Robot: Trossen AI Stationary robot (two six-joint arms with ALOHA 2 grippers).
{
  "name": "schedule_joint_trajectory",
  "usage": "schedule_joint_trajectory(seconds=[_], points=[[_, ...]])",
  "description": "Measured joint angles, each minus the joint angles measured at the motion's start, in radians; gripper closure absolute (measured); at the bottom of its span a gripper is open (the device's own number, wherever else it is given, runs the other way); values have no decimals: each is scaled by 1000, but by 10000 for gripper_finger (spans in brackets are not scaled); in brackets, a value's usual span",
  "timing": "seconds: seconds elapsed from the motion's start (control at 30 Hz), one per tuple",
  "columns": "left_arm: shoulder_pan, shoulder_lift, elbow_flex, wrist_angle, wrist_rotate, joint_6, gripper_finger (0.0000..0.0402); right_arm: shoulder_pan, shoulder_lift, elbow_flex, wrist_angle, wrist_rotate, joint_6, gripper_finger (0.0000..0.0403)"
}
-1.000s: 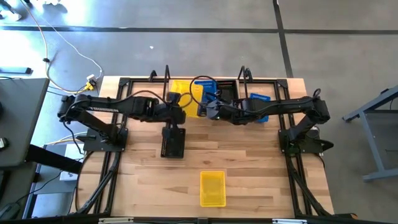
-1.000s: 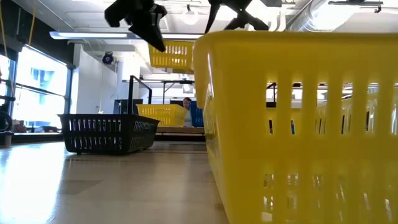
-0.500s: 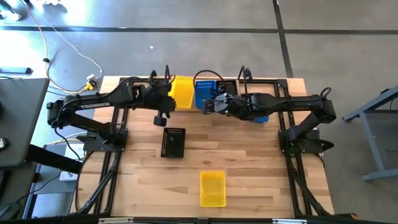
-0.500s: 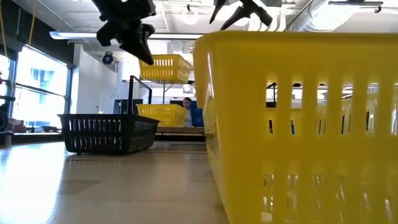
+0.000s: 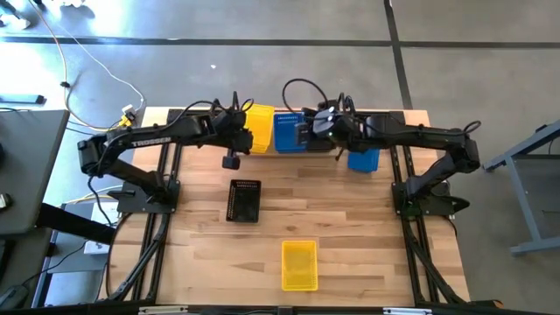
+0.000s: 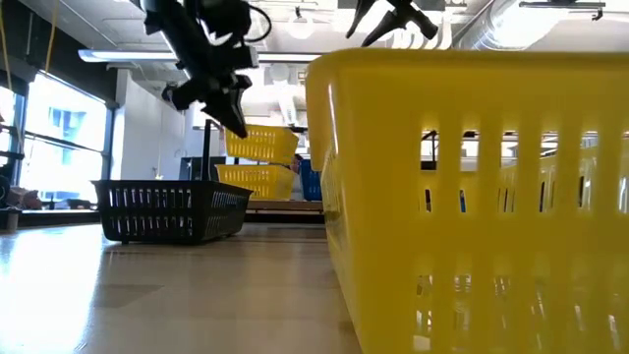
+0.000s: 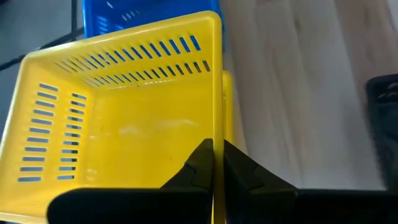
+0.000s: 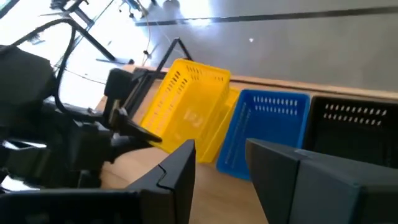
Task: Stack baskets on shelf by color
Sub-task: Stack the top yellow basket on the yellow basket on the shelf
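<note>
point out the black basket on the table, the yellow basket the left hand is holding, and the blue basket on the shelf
black basket (image 5: 244,200), high view, middle of its floor
held yellow basket (image 7: 124,134), left wrist view, its inner floor
blue basket (image 8: 264,134), right wrist view, its inner floor

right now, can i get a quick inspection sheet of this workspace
surface: wooden table, bare in the middle.
job's things: shelf at the far edge holds yellow, blue and black baskets; loose black basket, yellow basket and blue basket on the table.
clutter: nothing seen.
grippers: left pincer shut on the rim of a tilted yellow basket over the shelf's yellow stack; right pincer open, empty, near the shelf.
cables: loose yellow and white leads on the floor.
surroundings: grey floor, dark desk.
</note>
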State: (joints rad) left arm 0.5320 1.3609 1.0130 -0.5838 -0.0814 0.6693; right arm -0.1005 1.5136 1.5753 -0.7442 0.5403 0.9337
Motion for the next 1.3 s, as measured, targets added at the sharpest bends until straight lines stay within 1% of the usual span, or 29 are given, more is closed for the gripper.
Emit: schedule_joint_trajectory(seconds=[0.4,0.73,0.87,1.03,1.2,1.3], points=[[26,97,1,24,-22,-10,398,-69,-29,0,-22,-72,-71,276],[21,98,1,54,-32,-91,377,-92,-33,0,-23,-113,-98,276],[21,97,1,51,-32,-110,354,-92,-32,0,-23,-116,-98,276],[21,97,13,19,-34,-137,311,-92,-32,0,-25,-134,-82,276],[7,97,55,-46,-35,-193,264,-96,-52,0,-35,-142,-65,276],[-8,97,96,-88,-35,-206,246,-107,-81,0,-49,-134,-36,276]])
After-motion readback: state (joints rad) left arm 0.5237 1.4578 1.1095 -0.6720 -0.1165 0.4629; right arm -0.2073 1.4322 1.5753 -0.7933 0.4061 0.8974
